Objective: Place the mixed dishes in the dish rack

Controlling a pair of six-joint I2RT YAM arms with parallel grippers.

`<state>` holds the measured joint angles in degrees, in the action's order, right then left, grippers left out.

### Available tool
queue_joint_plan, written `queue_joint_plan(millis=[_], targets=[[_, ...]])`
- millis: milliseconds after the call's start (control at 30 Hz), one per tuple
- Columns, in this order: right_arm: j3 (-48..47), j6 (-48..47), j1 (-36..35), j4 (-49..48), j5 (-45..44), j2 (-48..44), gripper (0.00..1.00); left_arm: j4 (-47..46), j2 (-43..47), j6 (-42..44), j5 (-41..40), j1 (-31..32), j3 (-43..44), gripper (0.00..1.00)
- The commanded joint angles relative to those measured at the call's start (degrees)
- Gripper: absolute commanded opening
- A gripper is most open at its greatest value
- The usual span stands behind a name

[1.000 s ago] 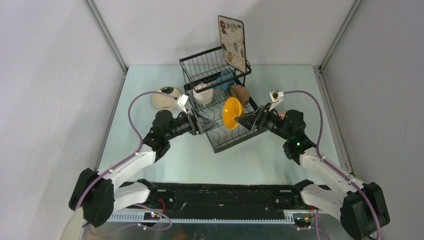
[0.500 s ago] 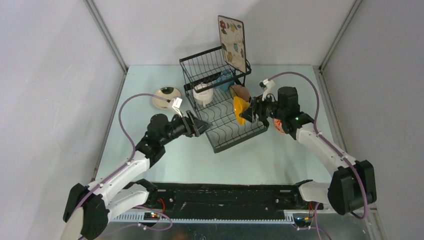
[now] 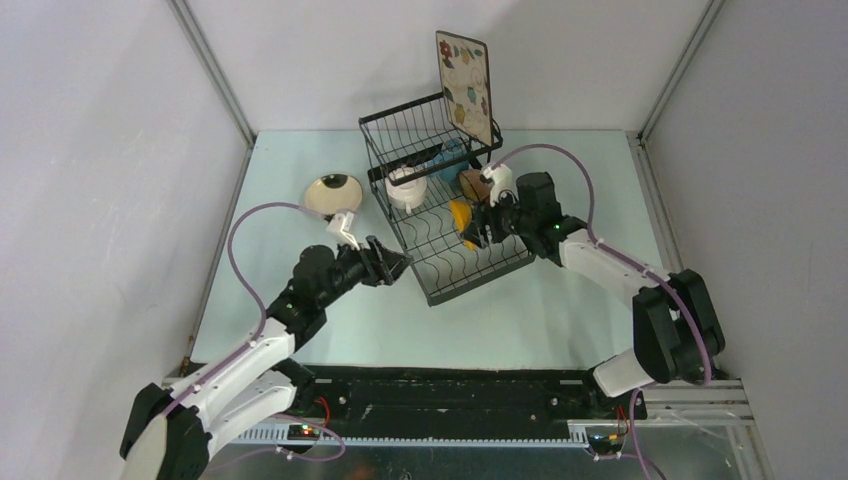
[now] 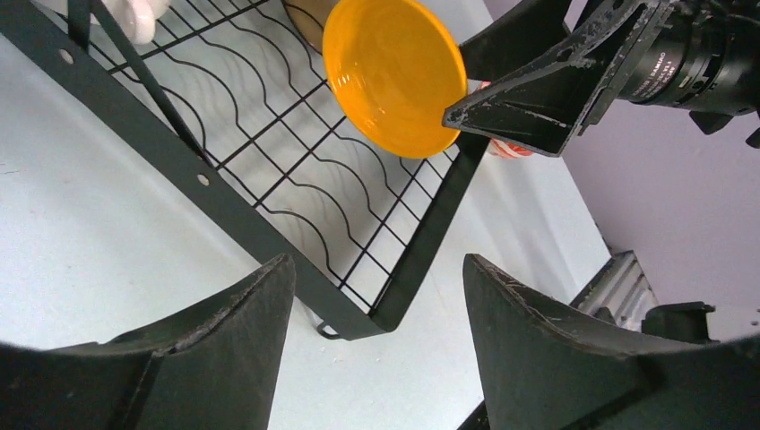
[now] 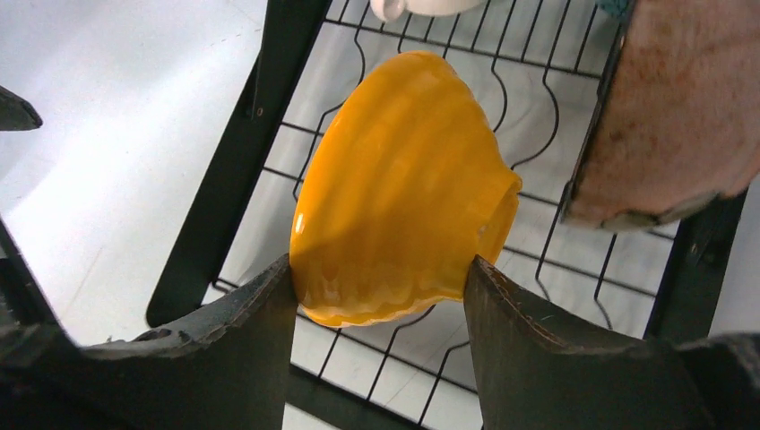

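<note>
Right gripper [image 5: 380, 279] pinches the ribbed yellow bowl [image 5: 403, 179] over the black wire rack's [image 4: 134, 116] lower tray — left gripper [image 4: 376, 269] gapes, empty.

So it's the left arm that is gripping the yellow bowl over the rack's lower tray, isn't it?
Not quite. It is the right gripper that grips the yellow bowl over the rack's lower tray, as the right wrist view shows. The left gripper is open and holds nothing.
</note>
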<state>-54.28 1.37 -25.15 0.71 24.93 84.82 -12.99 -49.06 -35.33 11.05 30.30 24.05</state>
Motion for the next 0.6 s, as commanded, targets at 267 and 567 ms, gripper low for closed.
queue_joint_plan(millis=[267,567], targets=[[-9.2,-11.2,-4.2,-9.8,-11.8,9.3,0.0,-4.8,0.4,4.7,-2.6,0.3,-2.8,0.72],[-10.4,-10.6,-3.6,-12.9,-11.3,15.6,0.0,-4.4,1.0,4.9,-4.5,0.3,-3.3,0.7]])
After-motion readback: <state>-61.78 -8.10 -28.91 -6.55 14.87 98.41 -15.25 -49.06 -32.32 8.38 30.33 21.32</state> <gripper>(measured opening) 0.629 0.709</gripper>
